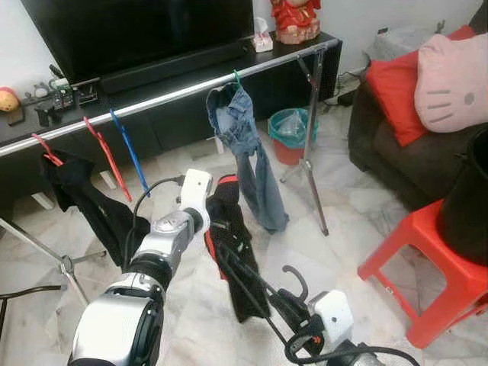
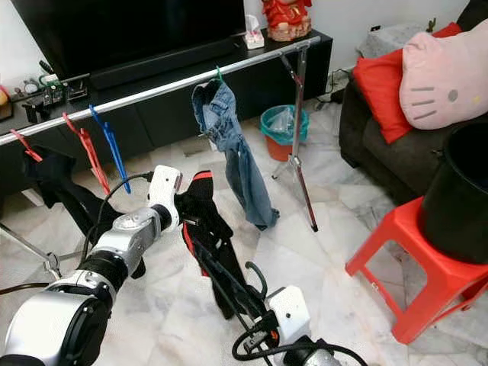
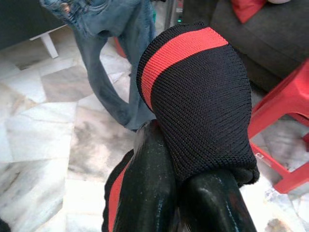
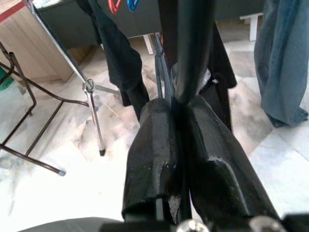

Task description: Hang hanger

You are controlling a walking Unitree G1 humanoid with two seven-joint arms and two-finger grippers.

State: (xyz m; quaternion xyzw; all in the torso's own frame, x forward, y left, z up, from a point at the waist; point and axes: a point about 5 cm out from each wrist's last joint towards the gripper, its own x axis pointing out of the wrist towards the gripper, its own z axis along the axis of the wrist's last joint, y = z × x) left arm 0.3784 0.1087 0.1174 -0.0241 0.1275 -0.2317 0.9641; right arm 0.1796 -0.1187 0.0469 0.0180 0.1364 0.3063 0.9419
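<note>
1. Left eye view: the left gripper (image 1: 217, 221) was out in front at mid height, pinching the black garment (image 1: 232, 252) with the red stripe. The right gripper (image 1: 293, 316) sat low and near, clamped on the black hanger (image 1: 252, 282), whose hook curled up beside it. My guess is one arm steadied the cloth while the other carried the hanger.
2. Right eye view: the rail (image 2: 152, 91) ran across behind, well above both grippers, with jeans (image 2: 229, 145) and red and blue hangers (image 2: 95, 152) already on it. The hanger wasn't hung yet and looked like it needed lifting.
3. Left wrist view: the fingers (image 3: 149, 193) were closed together on a fold of the knit garment, so it couldn't slide off.
4. Right wrist view: the fingers (image 4: 154, 159) were shut tight on the hanger's thin bar, with the rail's stand leg (image 4: 94, 111) beyond.
</note>
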